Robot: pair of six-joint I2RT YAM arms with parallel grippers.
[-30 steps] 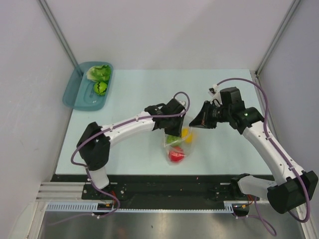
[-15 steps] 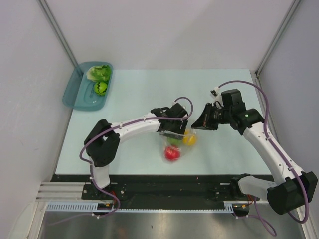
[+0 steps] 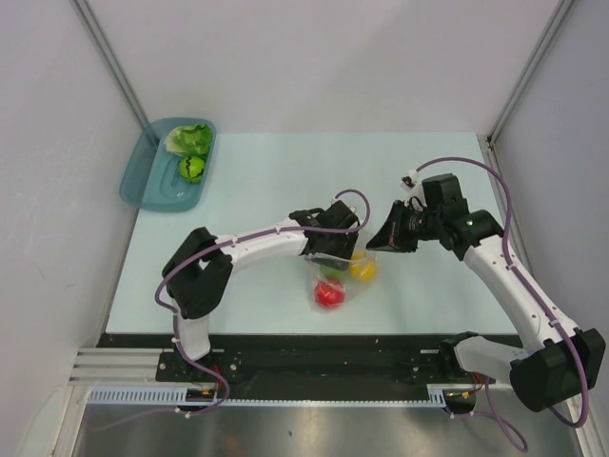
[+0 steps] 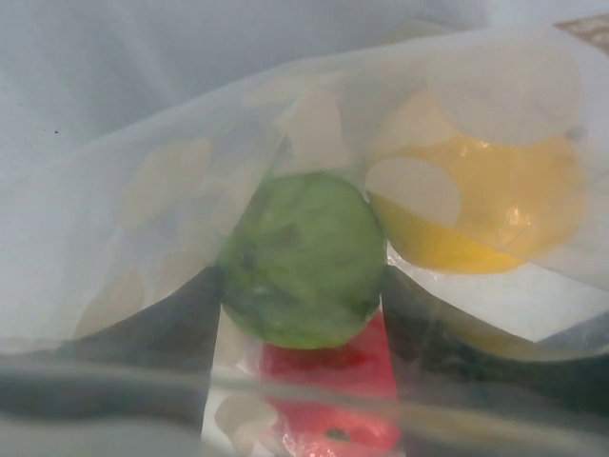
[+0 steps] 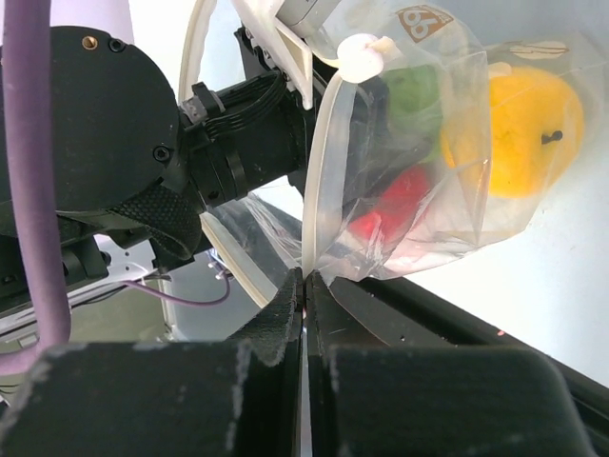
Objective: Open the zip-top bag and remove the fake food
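Observation:
The zip-top bag [image 3: 341,282] is clear with white dots and lies at the table's front middle. It holds a round green piece [image 3: 330,271], a yellow fruit [image 3: 362,268] and a red piece [image 3: 329,293]. My left gripper [image 3: 333,249] points down into the bag's mouth. In the left wrist view its dark fingers [image 4: 143,328] stand apart under the film [image 4: 171,190], with the green piece [image 4: 300,257] between them, the yellow fruit [image 4: 485,209] to its right and the red piece [image 4: 328,390] below. My right gripper [image 5: 304,276] is shut on the bag's zip strip [image 5: 319,181].
A teal tray [image 3: 152,186] at the back left holds a lettuce leaf [image 3: 190,140] and a green ball [image 3: 191,168]. White walls stand close on both sides of the table. The right gripper [image 3: 373,240] hovers just right of the bag.
My left gripper has moved down and nearer, into the bag. The bag and its foods have shifted only a little. The right gripper has barely moved.

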